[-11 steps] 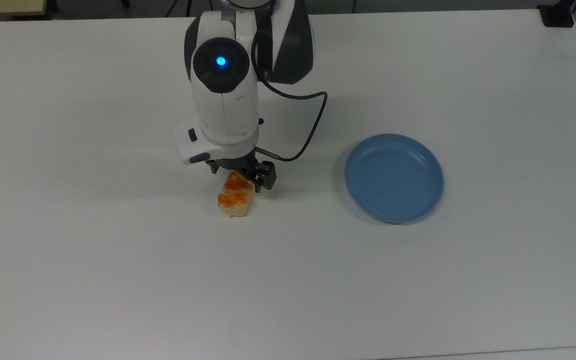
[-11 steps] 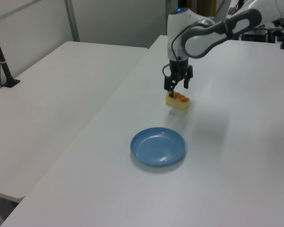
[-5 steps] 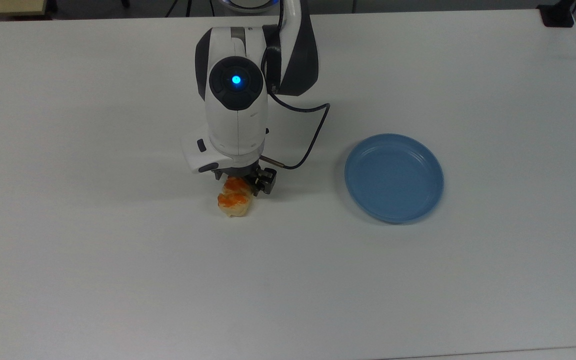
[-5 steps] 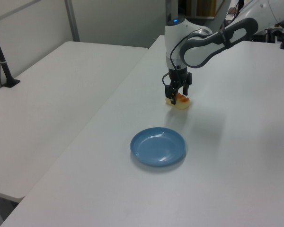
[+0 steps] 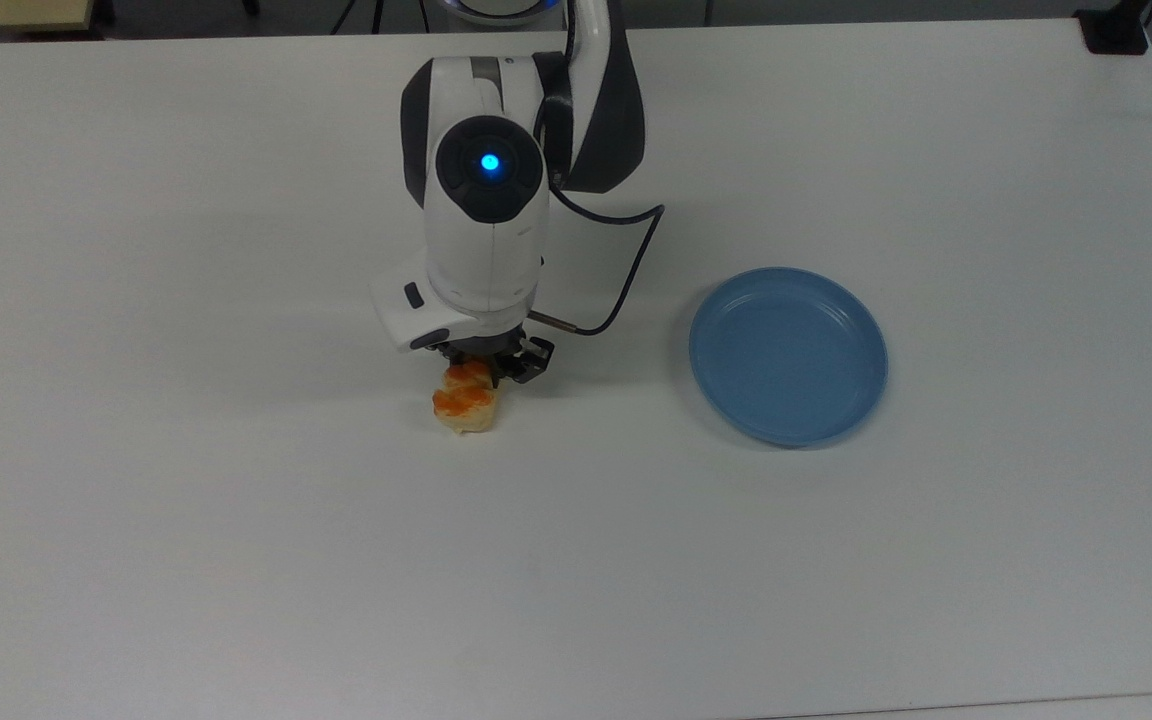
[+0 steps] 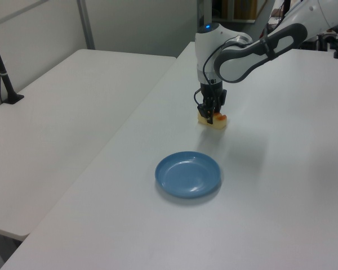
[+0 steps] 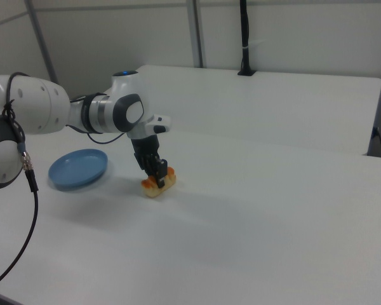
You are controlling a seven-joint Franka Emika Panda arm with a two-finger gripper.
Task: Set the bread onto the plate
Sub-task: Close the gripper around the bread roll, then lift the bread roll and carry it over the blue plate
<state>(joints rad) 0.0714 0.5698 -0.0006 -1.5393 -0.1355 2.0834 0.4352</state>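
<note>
The bread lies on the white table, a pale loaf with orange-glazed bumps, left of centre in the top view. My gripper points straight down over its far end, its fingers pressed against the loaf's two sides. The left view shows the gripper down on the bread, and the right view shows the same gripper and bread. The blue plate sits bare to the top view's right, well apart from the bread. It lies nearer the camera as the plate in the left view and as the plate at the right view's left.
A black cable loops from the wrist toward the plate side. A black clamp sits at the table's far right corner in the top view. A second white table adjoins, with a black post on it.
My gripper has come down over the bread and its fingers have narrowed from wide open onto the loaf. The bread nudged slightly to the top view's left; the plate stayed put.
</note>
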